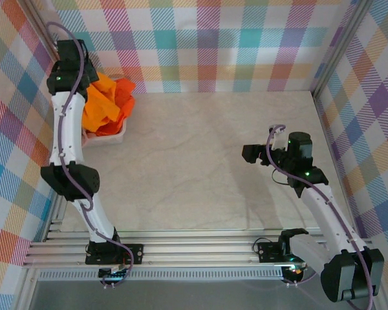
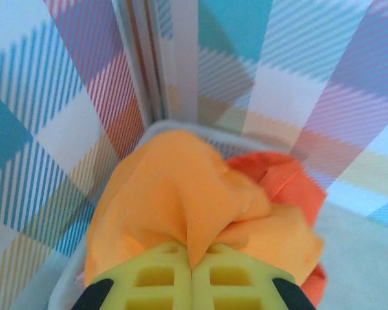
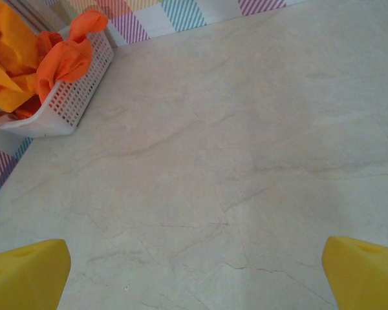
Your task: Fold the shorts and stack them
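1. The shorts (image 1: pixel 107 106) lay heaped in a white mesh basket (image 1: pixel 110 138) at the far left corner of the table (image 1: pixel 200 161), close against the checked wall. The bundle was crumpled, so no long axis could be read from it.
2. A lighter orange pair (image 2: pixel 174 194) sat uppermost. A deeper orange pair (image 2: pixel 291 187) lay touching it on the right, spilling over the basket rim.
3. The left gripper (image 2: pixel 193 261) stood directly over the heap, its jaws brought together with a raised fold of the lighter orange pair pinched between them.
4. The right gripper (image 1: pixel 252 154) hung over bare table on the right, well apart from the basket. Its jaws were spread wide and held nothing, and the heap lay far and to its left.
5. Judgement: the left arm was much the nearer and already had the cloth. The next move called for a lift up and out toward the open middle of the table. The deeper orange pair could be dragged along with it.
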